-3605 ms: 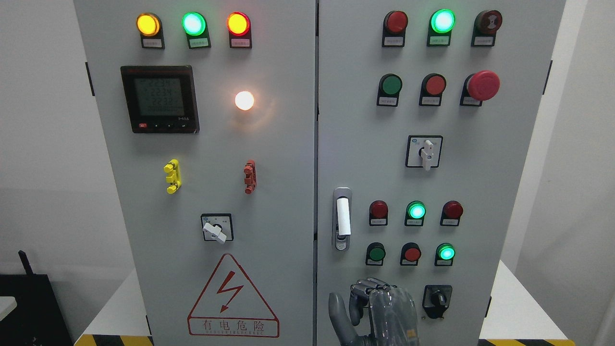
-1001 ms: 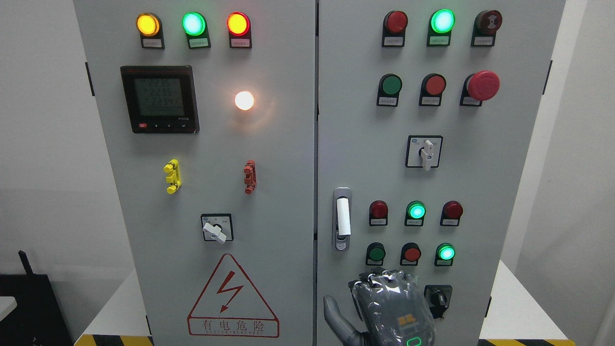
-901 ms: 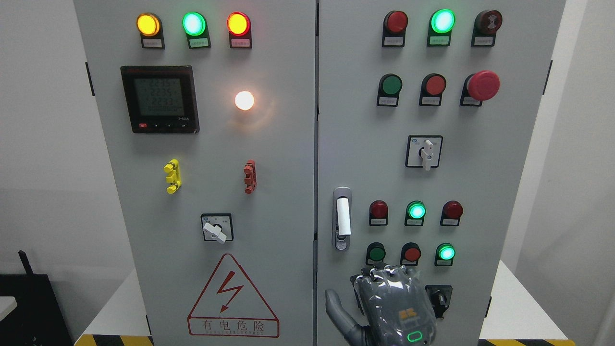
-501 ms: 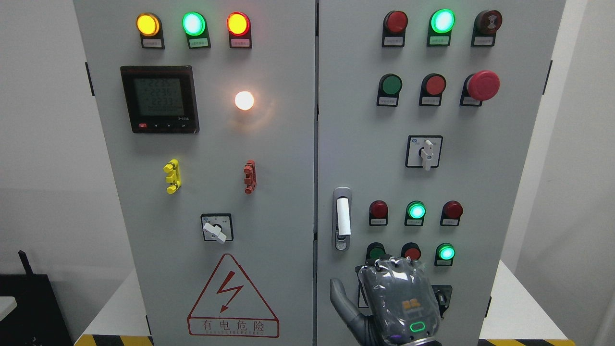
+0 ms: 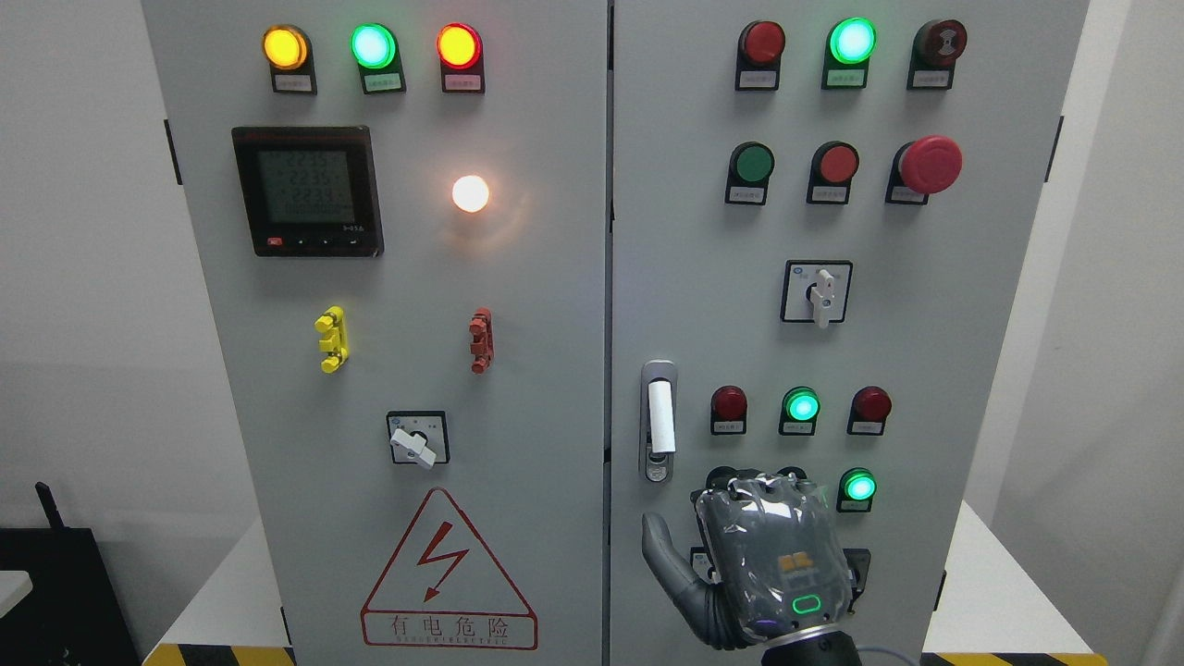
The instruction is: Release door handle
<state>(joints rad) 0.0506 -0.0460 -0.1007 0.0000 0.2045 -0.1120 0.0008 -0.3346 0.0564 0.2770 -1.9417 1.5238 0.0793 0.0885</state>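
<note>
- Right hand (image 5: 772, 564) raised in front of lower part of right cabinet door (image 5: 925, 370), back of hand toward camera, green light glowing near wrist.
- Fingers (image 5: 758, 486) curled over top of hand, grasping nothing; thumb (image 5: 661, 555) pointing out to left, apart from them.
- Not touching door handle (image 5: 659, 421): below it and a little to its right, near but apart.
- Door handle upright with white grip, in grey recess at left edge of right cabinet door, beside seam between two doors.
- Covering partly two buttons of lower row; lit green lamp (image 5: 859, 486) just beside on right.
- Black rotary switch (image 5: 858, 569) partly hidden behind right side of hand.
- Higher up: white selector switch (image 5: 819, 291) and red mushroom button (image 5: 930, 164).
- On left cabinet door (image 5: 277, 370): digital meter (image 5: 307, 190), yellow clip (image 5: 331, 339), red clip (image 5: 480, 340), red-bordered lightning warning triangle (image 5: 448, 572).
</note>
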